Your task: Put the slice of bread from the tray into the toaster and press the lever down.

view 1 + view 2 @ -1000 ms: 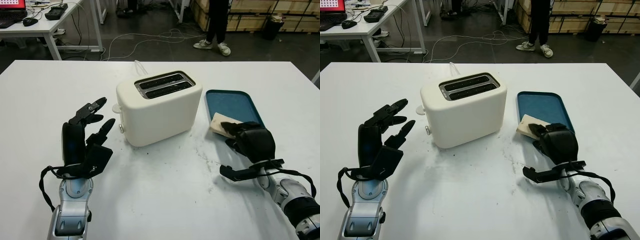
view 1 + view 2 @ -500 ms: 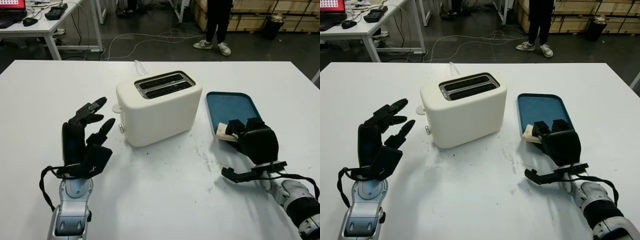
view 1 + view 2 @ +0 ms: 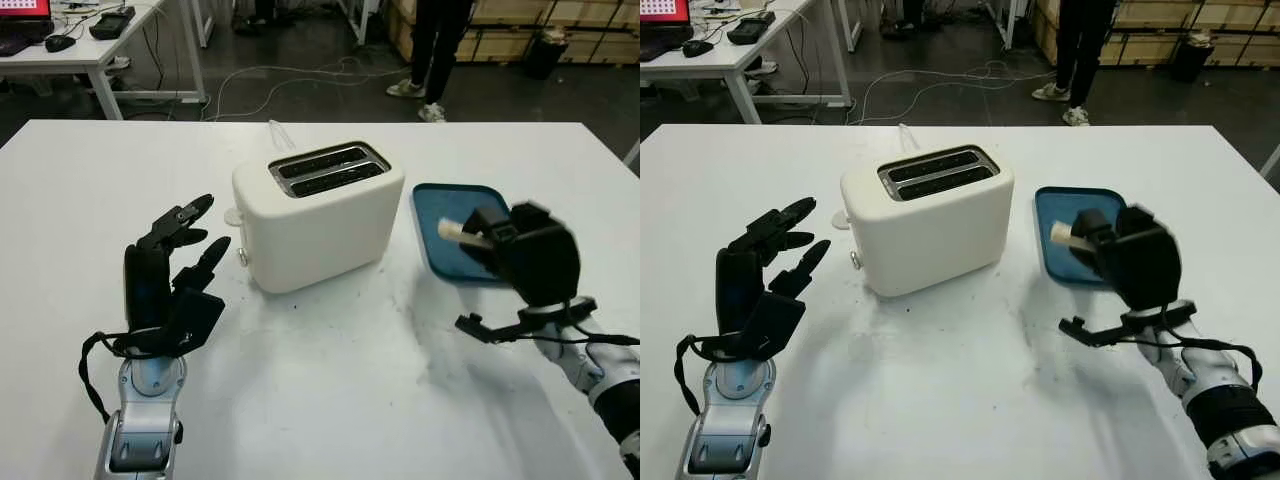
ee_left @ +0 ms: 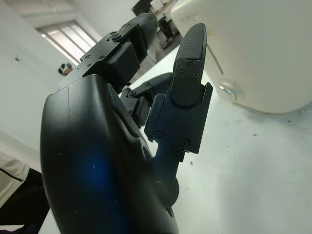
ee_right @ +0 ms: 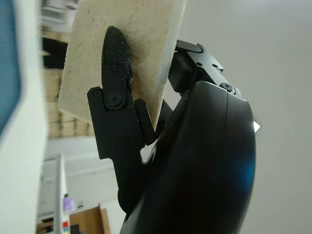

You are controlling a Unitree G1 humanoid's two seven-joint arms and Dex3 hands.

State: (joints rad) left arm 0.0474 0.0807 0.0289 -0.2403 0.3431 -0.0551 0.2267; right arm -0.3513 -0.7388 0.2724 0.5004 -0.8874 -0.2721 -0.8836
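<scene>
A: Tabletop (image 3: 330, 400), white, carrying all items. What stands farthest toward the robot's left?

B: The left hand (image 3: 170, 275), raised upright above the table on its silver forearm, holding nothing, open. In the left wrist view its black fingers (image 4: 187, 87) point up, to the left of the rounded lower corner of the toaster (image 4: 258, 53).

A: And just beyond that hand's fingertips?

B: The toaster (image 3: 318, 213), cream-coloured, two slots facing up, standing on the table. Its lever (image 3: 233, 215) projects from the end wall that faces the left hand; a small round knob (image 3: 242, 257) sits lower on the same wall. A white cord (image 3: 277, 133) leaves from behind it.

A: What lies between toaster and right hand?

B: The tray (image 3: 450, 215), blue, flat on the table, its near end passing under the right hand.

A: State of the right hand?

B: The right hand (image 3: 515, 250) is lifted above the tray's near end, fingers clamped on the slice of bread (image 3: 452, 230). The slice protrudes from the hand toward the toaster, clear of the tray surface. In the right wrist view one finger (image 5: 117, 68) presses flat against the pale face of the slice (image 5: 141, 34).

A: Beyond the table?

B: A person's legs (image 3: 437, 50) on the dark floor, and a desk (image 3: 80, 50) far beyond the left hand.
</scene>
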